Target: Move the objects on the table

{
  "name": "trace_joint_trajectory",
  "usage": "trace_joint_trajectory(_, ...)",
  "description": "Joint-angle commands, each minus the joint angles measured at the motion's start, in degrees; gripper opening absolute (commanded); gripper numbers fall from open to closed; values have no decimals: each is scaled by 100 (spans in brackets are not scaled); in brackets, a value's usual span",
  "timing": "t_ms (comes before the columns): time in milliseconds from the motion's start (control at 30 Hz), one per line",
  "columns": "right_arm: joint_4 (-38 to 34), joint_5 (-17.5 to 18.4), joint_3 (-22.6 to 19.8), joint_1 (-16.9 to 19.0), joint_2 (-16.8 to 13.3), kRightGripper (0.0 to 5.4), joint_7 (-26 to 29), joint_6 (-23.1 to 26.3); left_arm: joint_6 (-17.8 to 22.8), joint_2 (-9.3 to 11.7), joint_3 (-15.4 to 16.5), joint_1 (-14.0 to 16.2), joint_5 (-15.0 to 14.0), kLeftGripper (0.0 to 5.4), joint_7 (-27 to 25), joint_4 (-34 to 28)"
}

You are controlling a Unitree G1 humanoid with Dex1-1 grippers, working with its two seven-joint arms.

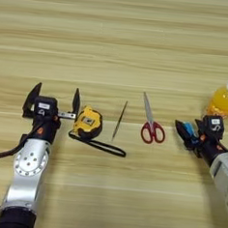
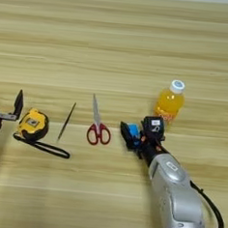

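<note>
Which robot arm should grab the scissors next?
Probably the right. Its gripper is opening near the scissors, while the left gripper is farther away. The scissors lie between them, with the yellow tape measure beside the left gripper.

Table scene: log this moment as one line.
left gripper open beside tape measure | right gripper opening | scissors flat | bottle upright

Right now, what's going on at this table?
The right gripper is opening, with a small blue bar at its fingers, just above the table between the red-handled scissors and the orange-drink bottle. The left gripper is open, its inner finger right beside a yellow tape measure. A thin dark stick lies between tape measure and scissors.
</note>
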Motion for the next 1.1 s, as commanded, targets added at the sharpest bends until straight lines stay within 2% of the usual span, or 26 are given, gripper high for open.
trace_joint_trajectory(33, -247, -114, 154, 94, 54, 405, 58, -271, 70, 120, 208, -139, 45, 540, 201, 277)
trace_joint_trajectory(267, -344, -274, 480, 198, 168, 488, 72, -499, 51, 318, 413, -251, 3, 540, 232, 553)
trace_joint_trajectory(433, -299, -422, 744, 183, 262, 534, 47, -570, 27, 326, 424, -266, 44, 540, 234, 612)
trace_joint_trajectory(633, -38, -646, 969, 114, 358, 534, -4, -747, 57, 297, 381, -254, 92, 540, 230, 636)
trace_joint_trajectory(767, 238, -932, 1095, 88, 348, 534, -48, -1198, 51, 292, 368, -257, 89, 540, 232, 679)
trace_joint_trajectory(1100, 831, -1052, 1128, -12, 433, 534, 41, -1516, 47, 288, 344, -246, 76, 540, 241, 674)
